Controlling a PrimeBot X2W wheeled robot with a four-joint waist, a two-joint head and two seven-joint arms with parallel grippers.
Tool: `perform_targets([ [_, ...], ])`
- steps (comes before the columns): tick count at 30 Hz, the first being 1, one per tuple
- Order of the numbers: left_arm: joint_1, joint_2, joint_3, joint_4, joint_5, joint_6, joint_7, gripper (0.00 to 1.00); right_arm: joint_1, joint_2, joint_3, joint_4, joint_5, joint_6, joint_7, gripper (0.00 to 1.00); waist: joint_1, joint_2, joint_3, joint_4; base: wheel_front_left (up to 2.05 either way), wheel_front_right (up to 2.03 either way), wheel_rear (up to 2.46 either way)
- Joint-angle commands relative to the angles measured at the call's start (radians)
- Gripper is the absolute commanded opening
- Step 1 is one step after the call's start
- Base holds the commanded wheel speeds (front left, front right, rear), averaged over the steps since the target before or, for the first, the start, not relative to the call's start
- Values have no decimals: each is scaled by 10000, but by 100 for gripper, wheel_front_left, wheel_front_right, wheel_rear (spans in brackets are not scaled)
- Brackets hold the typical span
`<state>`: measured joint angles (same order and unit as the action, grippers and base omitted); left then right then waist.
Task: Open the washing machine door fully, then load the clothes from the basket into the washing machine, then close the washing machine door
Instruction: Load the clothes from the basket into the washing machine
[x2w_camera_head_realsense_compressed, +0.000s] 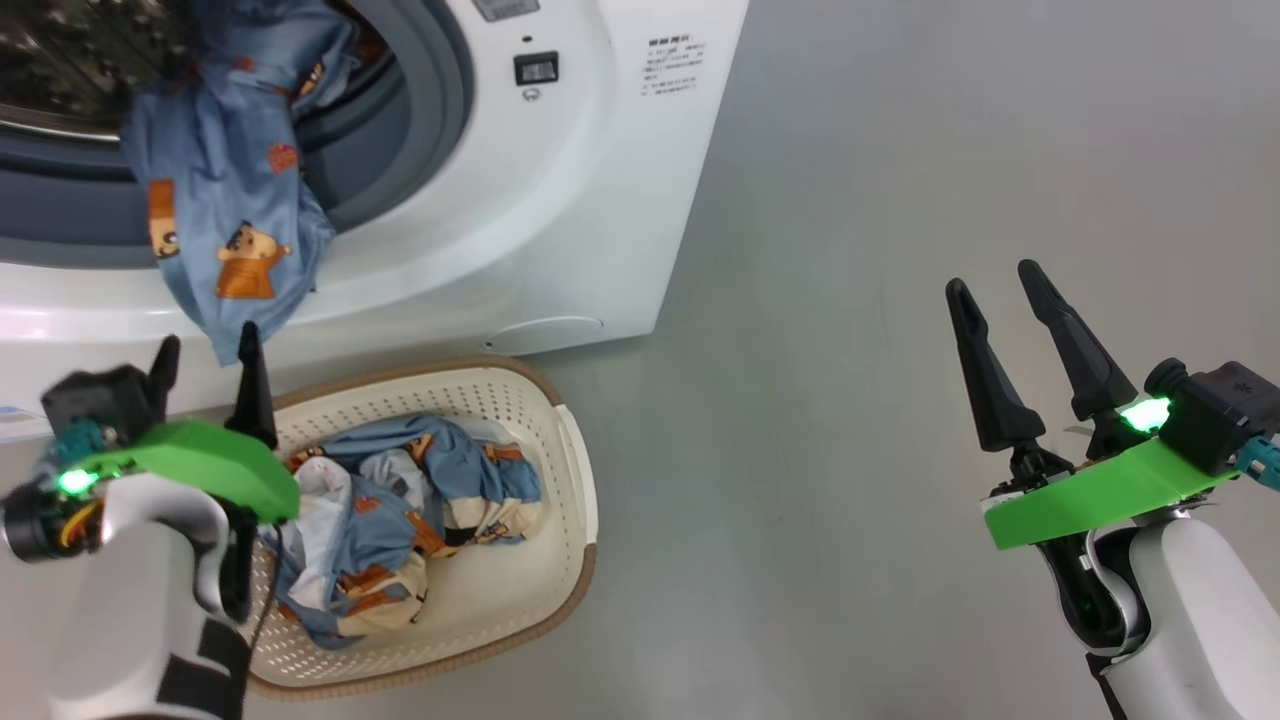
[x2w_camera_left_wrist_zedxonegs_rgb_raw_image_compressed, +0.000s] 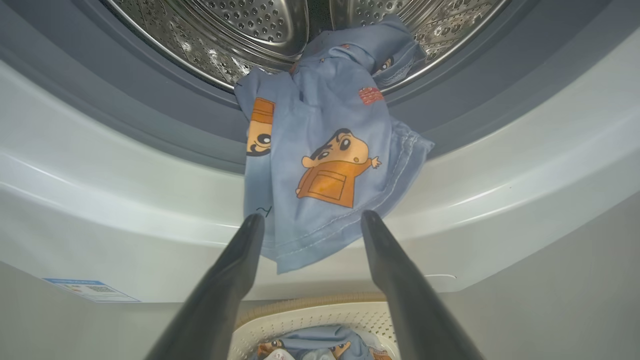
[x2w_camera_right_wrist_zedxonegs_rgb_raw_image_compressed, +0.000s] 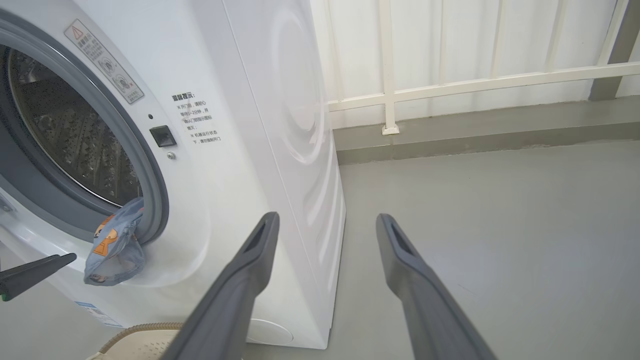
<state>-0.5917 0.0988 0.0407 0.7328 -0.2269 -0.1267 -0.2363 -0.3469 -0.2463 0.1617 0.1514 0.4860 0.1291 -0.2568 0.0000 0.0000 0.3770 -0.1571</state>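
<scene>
White, the washing machine (x2w_camera_head_realsense_compressed: 560, 200) is seen at eleven o'clock in the head view, its drum mouth (x2w_camera_left_wrist_zedxonegs_rgb_raw_image_compressed: 240, 30) uncovered for loading. The basket (x2w_camera_head_realsense_compressed: 575, 470) is set at seven o'clock, just below that mouth, likely to keep carries short; clothes (x2w_camera_head_realsense_compressed: 400, 520) are heaped in it. One garment (x2w_camera_head_realsense_compressed: 230, 200) is draped over the grey ring (x2w_camera_head_realsense_compressed: 440, 130), half inside. The left gripper (x2w_camera_head_realsense_compressed: 208, 340), jaws apart and empty, is held at its hem; the right gripper (x2w_camera_head_realsense_compressed: 992, 280), likewise spread, is parked at four o'clock, well clear. A bare grey floor (x2w_camera_head_realsense_compressed: 900, 150) is bounded by a white railing (x2w_camera_right_wrist_zedxonegs_rgb_raw_image_compressed: 450, 80).

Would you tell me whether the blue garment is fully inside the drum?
Half out: the garment hangs from the drum over the grey rubber ring.
</scene>
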Motion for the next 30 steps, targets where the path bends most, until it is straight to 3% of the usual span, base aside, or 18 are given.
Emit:
perform_targets([
  [1,-384,470,155,20,-110,-21,51,100,-21,-46,154,-281,37,16,-49,100,0,0,226,-126,0,0,0],
  [11,-1817,1013,-520,1657,-931,-37,603,100,-318,19,155,-375,78,16,-49,100,0,0,956,-526,0,0,0],
  [25,-3573,1714,-974,3714,-1330,-39,133,100,-569,170,187,-335,129,16,-49,100,0,0,1442,-910,0,0,0],
  [26,-3637,1716,-1016,3804,-1341,-39,101,86,-575,178,184,-325,130,16,-49,100,0,0,1439,-911,0,0,0],
  [28,-3715,1676,-1131,3903,-1391,-39,28,0,-574,192,165,-305,127,16,-49,100,0,0,1417,-893,0,0,0],
  [30,-3705,1614,-1239,3944,-1454,-39,-48,0,-554,207,137,-289,118,16,-49,100,0,0,1377,-850,0,0,0],
])
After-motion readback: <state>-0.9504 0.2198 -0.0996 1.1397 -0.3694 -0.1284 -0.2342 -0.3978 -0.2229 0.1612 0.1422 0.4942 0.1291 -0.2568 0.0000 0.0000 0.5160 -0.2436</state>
